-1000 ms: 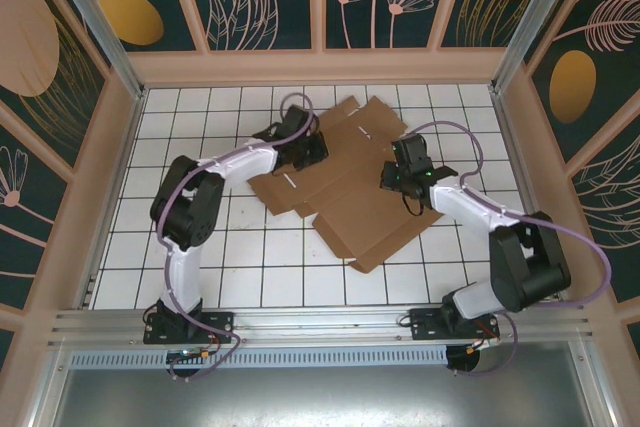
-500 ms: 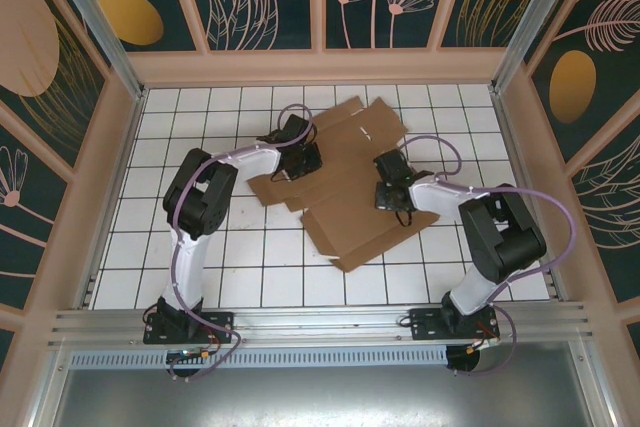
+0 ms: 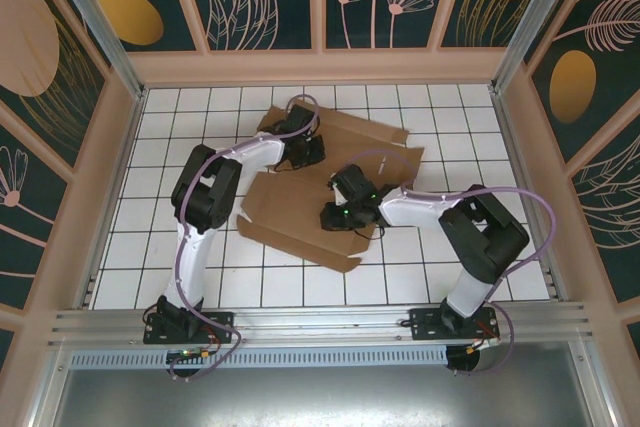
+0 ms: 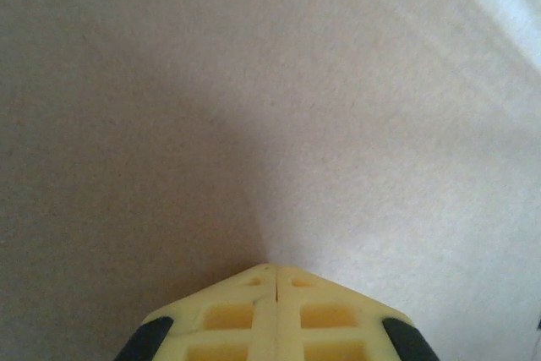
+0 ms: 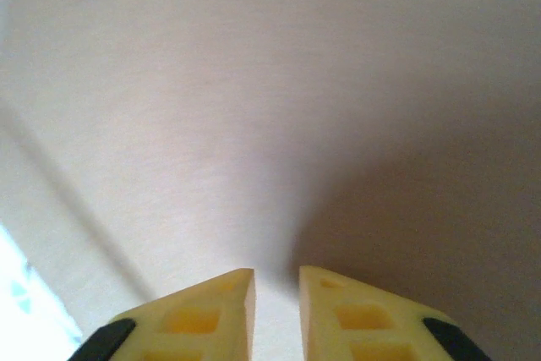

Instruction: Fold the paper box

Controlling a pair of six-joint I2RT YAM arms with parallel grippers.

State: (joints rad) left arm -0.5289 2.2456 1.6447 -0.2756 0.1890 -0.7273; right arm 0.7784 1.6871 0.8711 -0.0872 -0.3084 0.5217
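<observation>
The paper box point(image 3: 285, 212) is a flat brown cardboard sheet with flaps, lying across the middle of the white grid table. My left gripper point(image 3: 305, 151) rests on the sheet's far left part. In the left wrist view that gripper point(image 4: 275, 270) is shut, its yellow fingertips point(image 4: 245, 289) pointing at plain cardboard point(image 4: 254, 82) with nothing between them. My right gripper point(image 3: 338, 215) is over the middle of the sheet. In the right wrist view this gripper point(image 5: 276, 275) is open by a narrow gap that holds nothing, close above the cardboard point(image 5: 254, 82).
The white grid table point(image 3: 150, 247) is boxed in by beige walls point(image 3: 110, 187) on the left, right and far sides. A metal rail point(image 3: 320, 322) runs along the near edge by the arm bases. Bare tiles lie to the left, right and near side of the sheet.
The cardboard has swung round and slid left and nearer. My right gripper moved left across it and its jaws parted a little. The left gripper stayed shut at the far left part.
</observation>
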